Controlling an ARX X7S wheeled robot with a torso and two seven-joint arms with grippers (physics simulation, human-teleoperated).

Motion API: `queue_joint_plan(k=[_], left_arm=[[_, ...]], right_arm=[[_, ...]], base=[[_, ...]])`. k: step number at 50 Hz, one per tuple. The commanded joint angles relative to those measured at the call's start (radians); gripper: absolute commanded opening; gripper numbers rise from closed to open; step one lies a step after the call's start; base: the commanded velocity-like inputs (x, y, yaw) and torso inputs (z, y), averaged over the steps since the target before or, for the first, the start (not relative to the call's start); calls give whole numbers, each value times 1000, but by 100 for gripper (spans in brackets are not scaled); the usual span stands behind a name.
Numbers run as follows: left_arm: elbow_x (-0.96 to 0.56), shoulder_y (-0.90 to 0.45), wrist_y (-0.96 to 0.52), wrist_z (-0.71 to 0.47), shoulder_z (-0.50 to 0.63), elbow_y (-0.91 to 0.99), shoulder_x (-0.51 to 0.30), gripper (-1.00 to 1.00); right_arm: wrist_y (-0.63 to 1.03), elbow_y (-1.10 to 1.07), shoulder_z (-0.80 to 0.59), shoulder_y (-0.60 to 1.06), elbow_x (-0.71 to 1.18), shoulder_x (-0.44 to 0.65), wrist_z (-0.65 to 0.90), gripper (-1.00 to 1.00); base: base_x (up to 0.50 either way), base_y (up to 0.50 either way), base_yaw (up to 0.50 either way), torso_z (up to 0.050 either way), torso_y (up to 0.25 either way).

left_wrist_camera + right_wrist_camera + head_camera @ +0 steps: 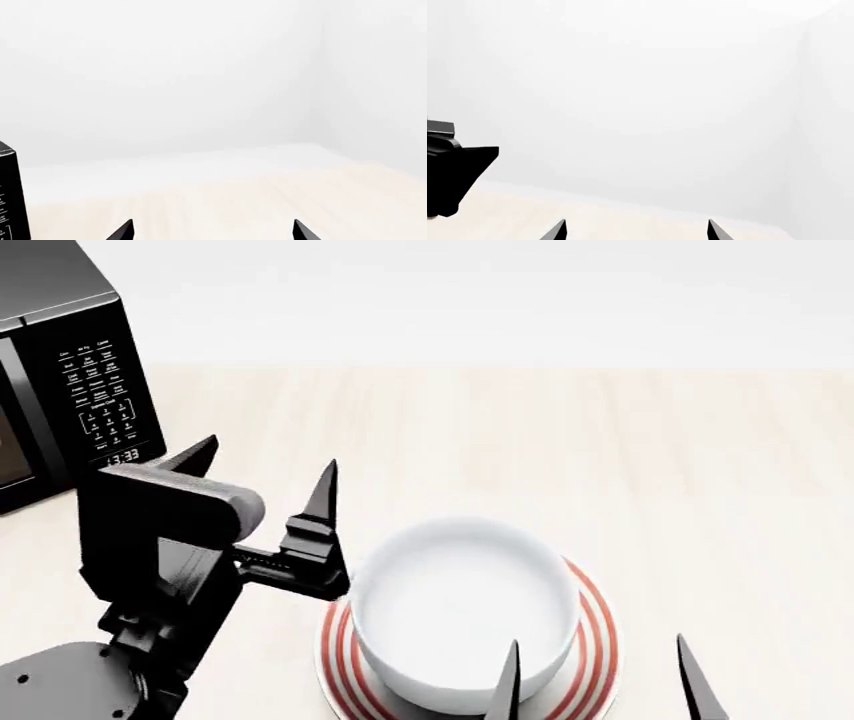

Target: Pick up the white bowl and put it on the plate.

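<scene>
White bowl (pixel 461 610) sat on the plate (pixel 598 640), so both pincers, left (pixel 263 475) and right (pixel 601 680), were spread and empty.

A simulated kitchen setting, bare and rendered clean. A black microwave (pixel 67 370) with a keypad and a lit clock display stands at ten o'clock on a pale wood-grain countertop (pixel 601 460). Tableware sits at six o'clock: a red-ringed plate (pixel 597 635) with a white bowl (pixel 461 605) on it. Plain white walls (pixel 640 100) close the counter in, meeting in a corner.
</scene>
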Motion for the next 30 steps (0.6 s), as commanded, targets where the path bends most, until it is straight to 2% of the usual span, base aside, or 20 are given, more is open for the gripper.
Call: queue_joint_plan(k=[1,17,30], left_arm=[[126,24,37,-123,20,171,-104,100],[317,20,2,-286,45,394,-243,100],[451,-1,-81,-421,56,600,-343,100]], right_arm=[[22,-57,14,-6,6,11,9,100],[82,-180,23,-10,-7,29,22,100],[113,-261,18,-9,-16,38,26,100]], base=[[0,0,0,0,0],[0,0,0,0,0],[0,0,0,0,0]])
